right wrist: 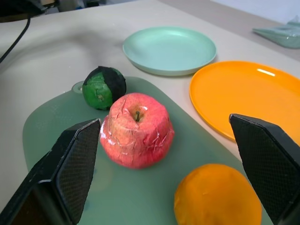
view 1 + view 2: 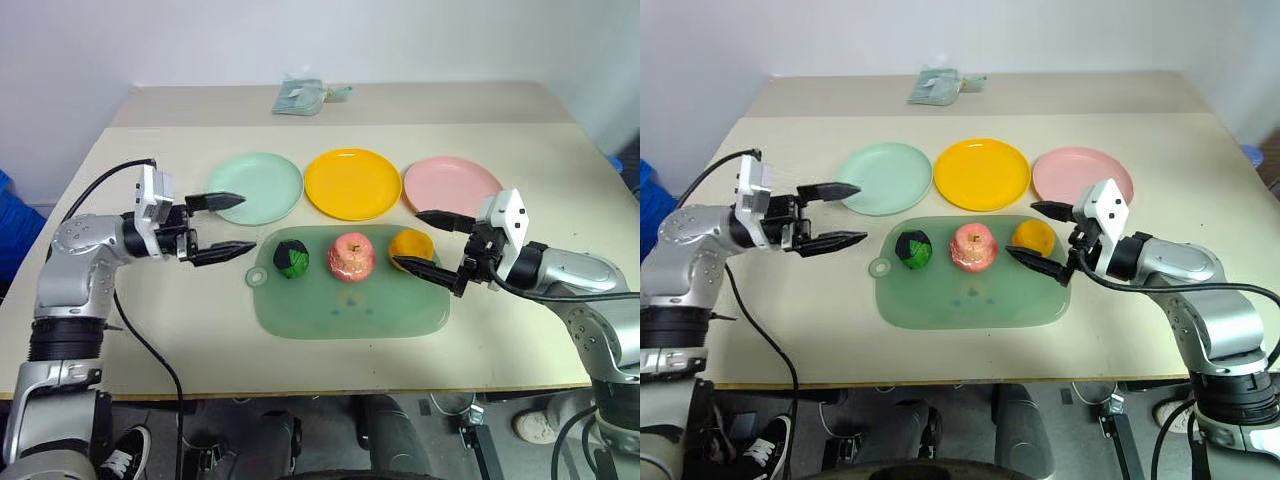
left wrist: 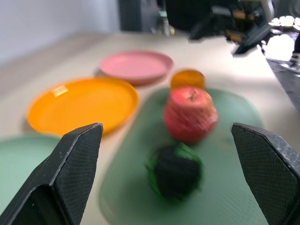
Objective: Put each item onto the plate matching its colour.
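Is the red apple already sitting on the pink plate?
No, the apple lies on the green mat between the dark green ball and the orange fruit, and the pink plate is bare.

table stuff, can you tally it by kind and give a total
plates: 3, mint green plate, yellow plate, pink plate
toy foods: 3, green-and-black ball, apple, orange fruit
mats: 1, green mat
cloths: 1, teal cloth
total: 8

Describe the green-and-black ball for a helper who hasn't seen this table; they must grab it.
Find the translucent green mat in front of the three plates. Three toy foods sit in a row along its far edge. The ball is at the row's left end, beside the apple, the only dark one.
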`<action>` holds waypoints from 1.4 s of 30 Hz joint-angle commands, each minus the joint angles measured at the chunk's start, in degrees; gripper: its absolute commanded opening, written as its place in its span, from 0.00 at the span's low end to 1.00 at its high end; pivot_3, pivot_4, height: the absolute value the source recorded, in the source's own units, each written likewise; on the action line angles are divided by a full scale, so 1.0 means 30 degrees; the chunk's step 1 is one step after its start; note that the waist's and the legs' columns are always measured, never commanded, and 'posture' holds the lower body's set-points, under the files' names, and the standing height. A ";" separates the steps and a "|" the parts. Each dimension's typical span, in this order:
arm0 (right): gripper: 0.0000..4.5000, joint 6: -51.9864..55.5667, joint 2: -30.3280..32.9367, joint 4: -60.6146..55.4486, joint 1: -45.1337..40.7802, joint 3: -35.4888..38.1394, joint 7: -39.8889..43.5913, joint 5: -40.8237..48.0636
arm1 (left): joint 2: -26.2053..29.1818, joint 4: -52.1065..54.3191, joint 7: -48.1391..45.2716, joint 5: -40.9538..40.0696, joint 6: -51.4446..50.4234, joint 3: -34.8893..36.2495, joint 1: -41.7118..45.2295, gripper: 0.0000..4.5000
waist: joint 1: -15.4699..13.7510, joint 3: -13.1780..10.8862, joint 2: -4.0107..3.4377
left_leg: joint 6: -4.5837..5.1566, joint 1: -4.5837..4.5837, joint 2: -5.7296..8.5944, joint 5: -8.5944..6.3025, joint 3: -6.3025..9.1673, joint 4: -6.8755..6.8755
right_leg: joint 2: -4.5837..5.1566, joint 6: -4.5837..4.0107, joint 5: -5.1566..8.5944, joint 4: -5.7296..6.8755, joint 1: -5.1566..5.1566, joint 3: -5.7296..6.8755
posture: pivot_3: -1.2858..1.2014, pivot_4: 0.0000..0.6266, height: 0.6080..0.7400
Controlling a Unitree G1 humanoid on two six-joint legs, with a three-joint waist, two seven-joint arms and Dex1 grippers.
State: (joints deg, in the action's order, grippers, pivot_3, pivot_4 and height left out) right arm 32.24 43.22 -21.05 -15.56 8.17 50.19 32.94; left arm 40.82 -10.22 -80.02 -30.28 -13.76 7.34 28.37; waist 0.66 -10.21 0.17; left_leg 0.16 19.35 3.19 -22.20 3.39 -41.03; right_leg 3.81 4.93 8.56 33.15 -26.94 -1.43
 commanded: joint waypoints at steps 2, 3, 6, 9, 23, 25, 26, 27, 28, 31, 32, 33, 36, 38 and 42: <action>1.00 0.0082 0.0229 -0.0739 -0.0893 0.0375 0.0005 0.0450 | -0.0237 0.0438 -0.0182 0.0121 0.0513 -0.0356 0.0098 1.00 | -0.0047 0.0000 0.0000 | -0.0001 -0.0002 0.0000 0.0000 0.0003 -0.0001 | 0.0000 0.0000 0.0000 0.0001 0.0001 0.0002 | 0.52 0.24 1.00; 1.00 0.0210 0.0221 -0.0859 -0.1055 0.0482 -0.0099 0.0573 | -0.0425 0.0333 -0.0110 0.0196 0.0720 -0.0429 0.0225 1.00 | -0.0074 0.0001 0.0000 | -0.0003 -0.0001 0.0001 0.0002 0.0004 -0.0001 | 0.0001 0.0000 0.0000 0.0001 0.0001 0.0001 | 0.52 0.24 1.00; 1.00 0.0508 0.0335 -0.1120 -0.1427 0.0617 -0.0225 0.0807 | -0.0984 -0.0125 0.0013 0.0372 0.1209 -0.0669 0.0676 1.00 | -0.0070 0.0000 0.0001 | -0.0029 0.0006 0.0004 0.0016 0.0003 -0.0006 | 0.0004 0.0000 0.0000 -0.0001 0.0002 0.0001 | 0.52 0.24 1.00; 1.00 0.0873 0.0776 -0.1369 -0.1332 0.0714 0.0175 0.1127 | -0.1640 -0.0497 0.0150 0.0798 0.1908 -0.1049 0.0896 1.00 | -0.0045 0.0001 0.0001 | -0.0031 0.0004 0.0003 0.0017 0.0003 -0.0003 | 0.0003 0.0000 0.0000 -0.0003 0.0002 0.0002 | 0.52 0.24 1.00; 1.00 0.0512 0.1007 -0.1168 -0.1420 -0.0339 0.0532 0.0545 | -0.4870 -0.6173 0.0876 0.4836 0.7766 -0.3721 0.3059 1.00 | -0.0073 0.0005 0.0009 | -0.0024 -0.0004 0.0006 0.0014 -0.0007 -0.0012 | 0.0005 0.0001 -0.0001 -0.0004 0.0010 0.0001 | 0.52 0.24 1.00; 1.00 0.0574 0.0872 -0.1297 -0.1429 -0.0241 0.0317 0.0596 | -0.5309 -0.6966 0.1031 0.5277 0.8181 -0.4025 0.3444 1.00 | -0.0073 0.0005 0.0008 | -0.0042 0.0003 0.0007 0.0024 -0.0007 -0.0012 | 0.0006 0.0001 -0.0001 -0.0003 0.0009 0.0001 | 0.52 0.24 1.00; 1.00 0.0598 0.0863 -0.1412 -0.1335 -0.0174 0.0224 0.0584 | -0.5546 -0.7302 0.0992 0.5457 0.8302 -0.4213 0.3580 1.00 | -0.0074 0.0005 0.0009 | -0.0062 0.0005 0.0009 0.0035 -0.0008 -0.0012 | 0.0007 0.0001 -0.0001 -0.0008 0.0009 0.0002 | 0.52 0.24 1.00; 1.00 0.0644 0.0878 -0.1515 -0.1239 -0.0106 0.0155 0.0614 | -0.5693 -0.7652 0.0997 0.5685 0.8535 -0.4372 0.3661 1.00 | -0.0094 0.0005 0.0009 | -0.0060 0.0007 0.0010 0.0034 -0.0008 -0.0012 | 0.0008 0.0001 -0.0001 -0.0011 0.0009 0.0001 | 0.52 0.24 1.00; 1.00 0.0678 0.0928 -0.1589 -0.1131 -0.0029 0.0115 0.0642 | -0.5796 -0.7978 0.0986 0.5844 0.8700 -0.4477 0.3709 1.00 | -0.0119 0.0005 0.0008 | -0.0058 0.0008 0.0014 0.0032 -0.0009 -0.0014 | 0.0011 0.0001 -0.0001 -0.0011 0.0011 0.0001 | 0.52 0.24 1.00; 1.00 0.0831 0.1141 -0.1781 -0.0939 0.0191 -0.0048 0.0698 | -0.5854 -0.8827 0.0872 0.6258 0.9507 -0.4644 0.3595 1.00 | -0.0103 0.0005 0.0009 | -0.0029 0.0003 0.0014 0.0016 -0.0008 -0.0014 | 0.0011 0.0001 -0.0001 -0.0010 0.0014 0.0001 | 0.52 0.24 1.00; 1.00 0.0834 0.1192 -0.1801 -0.0897 0.0276 -0.0084 0.0708 | -0.5886 -0.9126 0.0967 0.6404 0.9661 -0.4688 0.3590 1.00 | -0.0085 0.0005 0.0009 | -0.0027 0.0003 0.0013 0.0015 -0.0006 -0.0013 | 0.0009 0.0001 -0.0001 -0.0010 0.0014 0.0001 | 0.52 0.24 1.00; 1.00 0.0792 0.1241 -0.1817 -0.0866 0.0345 -0.0113 0.0664 | -0.5904 -0.9471 0.1004 0.6554 0.9763 -0.4740 0.3601 0.94 | -0.0068 0.0005 0.0009 | -0.0023 0.0002 0.0011 0.0013 -0.0007 -0.0014 | 0.0008 0.0001 -0.0001 -0.0010 0.0014 0.0001 | 0.52 0.24 1.00; 1.00 0.0967 0.1271 -0.1901 -0.0909 0.0440 -0.0233 0.0795 | -0.5948 -0.9936 0.0587 0.6455 0.9582 -0.4761 0.3493 0.71 | -0.0074 0.0006 0.0009 | -0.0008 -0.0004 0.0009 0.0005 -0.0006 -0.0014 | 0.0008 0.0001 -0.0001 -0.0006 0.0014 0.0001 | 0.52 0.24 1.00; 1.00 0.0977 0.1242 -0.1904 -0.0958 0.0423 -0.0300 0.0779 | -0.6032 -0.9976 0.1037 0.6555 1.0329 -0.4594 0.3421 0.50 | -0.0074 0.0007 0.0010 | 0.0018 -0.0005 0.0009 -0.0009 -0.0007 -0.0015 | 0.0008 0.0001 -0.0001 -0.0004 0.0017 0.0001 | 0.52 0.24 1.00; 1.00 0.0877 0.1087 -0.1662 -0.1272 0.0383 -0.0353 0.0802 | -0.6443 -0.9669 0.2617 0.5434 0.9904 -0.3141 0.4160 0.43 | -0.0082 0.0006 0.0010 | 0.0016 -0.0003 0.0009 -0.0009 -0.0004 -0.0021 | 0.0011 0.0002 -0.0001 -0.0004 0.0017 0.0001 | 0.52 0.24 1.00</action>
State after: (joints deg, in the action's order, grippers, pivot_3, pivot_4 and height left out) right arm 35.42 46.23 -24.57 -18.26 7.66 49.34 34.62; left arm 21.66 -40.23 -74.20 -11.75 16.22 -4.97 38.77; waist 0.42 -10.19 0.20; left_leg 0.21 19.34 3.21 -22.23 3.38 -41.09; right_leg 3.84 4.94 8.55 33.14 -26.89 -1.43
